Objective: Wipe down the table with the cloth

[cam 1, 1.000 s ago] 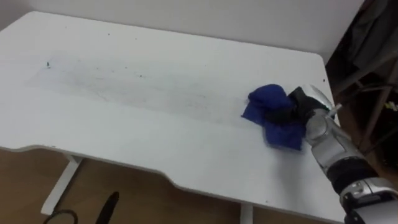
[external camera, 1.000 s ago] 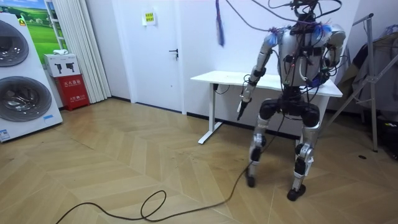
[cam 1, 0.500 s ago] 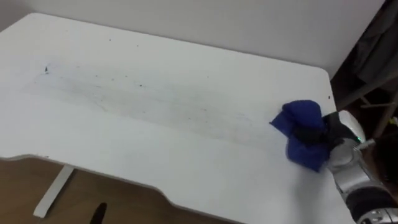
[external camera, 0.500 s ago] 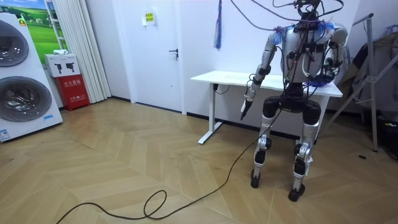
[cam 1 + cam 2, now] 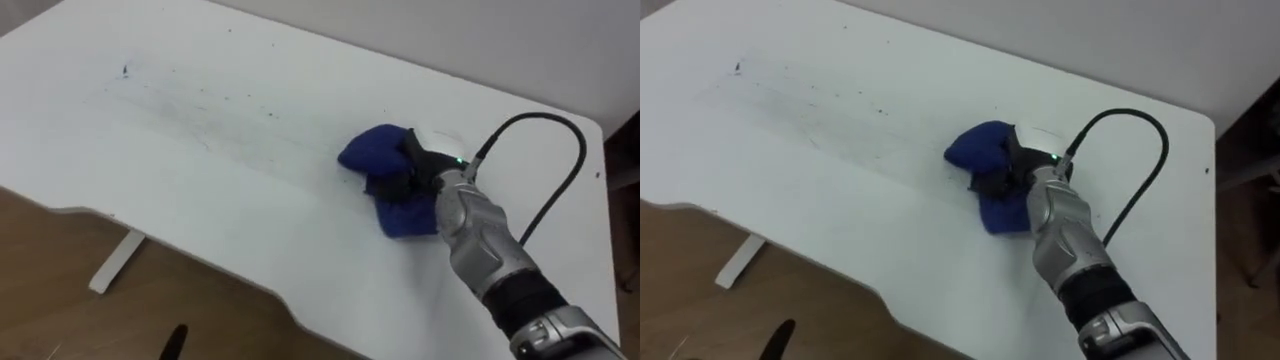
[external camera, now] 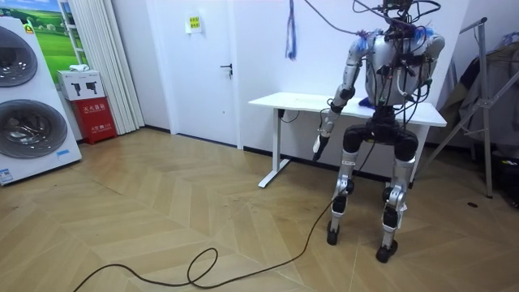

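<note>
The right hand [image 5: 432, 172], fingers curled into the blue cloth [image 5: 375, 152], works mid-frame on the surface [image 5: 200, 210]. Dark specks [image 5: 200, 105] at upper left look unwiped. The left hand [image 6: 321, 143] hangs idle.

The right hand [image 5: 425, 172] has dragged the blue cloth [image 5: 375, 152] leftward across the table [image 5: 200, 180].

So the right hand [image 5: 428, 172] has its fingers curled into the cloth [image 5: 375, 152] on the table [image 5: 230, 225], dark specks [image 5: 205, 105] to its left.
</note>
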Controlling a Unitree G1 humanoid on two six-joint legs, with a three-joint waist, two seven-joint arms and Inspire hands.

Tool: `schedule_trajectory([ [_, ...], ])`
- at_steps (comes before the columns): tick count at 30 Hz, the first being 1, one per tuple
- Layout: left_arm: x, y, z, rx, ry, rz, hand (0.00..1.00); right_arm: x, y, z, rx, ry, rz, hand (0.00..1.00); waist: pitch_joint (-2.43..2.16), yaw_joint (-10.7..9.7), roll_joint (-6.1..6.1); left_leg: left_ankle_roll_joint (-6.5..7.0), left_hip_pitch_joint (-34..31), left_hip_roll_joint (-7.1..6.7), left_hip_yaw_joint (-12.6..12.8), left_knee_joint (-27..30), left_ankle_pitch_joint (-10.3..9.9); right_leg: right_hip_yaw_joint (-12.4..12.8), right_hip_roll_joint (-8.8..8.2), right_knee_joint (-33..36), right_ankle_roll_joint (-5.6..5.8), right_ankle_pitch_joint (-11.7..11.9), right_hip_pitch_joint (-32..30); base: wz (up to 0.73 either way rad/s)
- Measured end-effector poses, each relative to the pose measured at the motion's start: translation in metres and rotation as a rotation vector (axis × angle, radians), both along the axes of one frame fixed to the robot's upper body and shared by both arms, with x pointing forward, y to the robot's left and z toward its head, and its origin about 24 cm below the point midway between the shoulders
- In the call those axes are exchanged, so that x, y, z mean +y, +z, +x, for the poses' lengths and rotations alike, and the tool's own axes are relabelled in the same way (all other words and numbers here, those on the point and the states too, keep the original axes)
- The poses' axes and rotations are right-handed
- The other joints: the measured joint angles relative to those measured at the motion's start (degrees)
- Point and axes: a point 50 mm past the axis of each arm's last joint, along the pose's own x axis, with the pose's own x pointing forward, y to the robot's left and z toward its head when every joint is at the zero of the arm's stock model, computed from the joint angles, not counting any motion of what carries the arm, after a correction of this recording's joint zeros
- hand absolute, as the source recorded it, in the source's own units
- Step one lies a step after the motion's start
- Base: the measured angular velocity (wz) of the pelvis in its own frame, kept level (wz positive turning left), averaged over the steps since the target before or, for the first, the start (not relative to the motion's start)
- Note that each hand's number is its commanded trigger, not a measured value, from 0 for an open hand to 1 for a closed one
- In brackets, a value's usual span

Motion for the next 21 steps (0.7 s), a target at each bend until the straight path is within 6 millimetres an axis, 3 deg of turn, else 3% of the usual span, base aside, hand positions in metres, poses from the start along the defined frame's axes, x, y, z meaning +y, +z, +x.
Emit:
schedule_trajectory([
  [5,-0.002,0.002,0.007,-0.054,-0.016,-0.016,0.0,-0.005,-0.006,-0.006,-0.007,-0.007,0.0,0.0,-0.21,-1.0,1.28,-0.01,0.6,-0.02,0.1,-0.1,0.0,0.0,0.11,-0.7,0.13,0.1,0.8,0.0],
  [8,-0.004,0.002,0.006,-0.052,-0.017,-0.024,0.0,-0.008,-0.009,-0.011,-0.01,0.002,0.002,0.0,-0.69,-2.1,1.87,-0.01,1.1,-0.01,0.2,-0.7,0.0,0.2,0.17,-0.6,0.13,0.1,0.9,-0.01],
  [13,-0.004,0.001,0.003,-0.046,-0.009,-0.027,0.0,-0.012,-0.017,-0.019,0.004,0.009,0.006,0.0,-1.19,-3.3,1.8,-0.01,2.3,-0.01,0.5,-0.9,0.0,0.7,0.2,-0.6,0.13,0.1,1.7,-0.03],
  [21,-0.005,0.001,0.004,-0.056,-0.011,-0.031,0.0,-0.01,-0.019,-0.026,0.003,0.034,0.031,0.0,-1.32,-6.5,1.85,0.0,3.1,-0.01,0.9,-1.0,0.0,1.8,0.26,-0.5,0.18,0.1,2.4,-0.01],
])
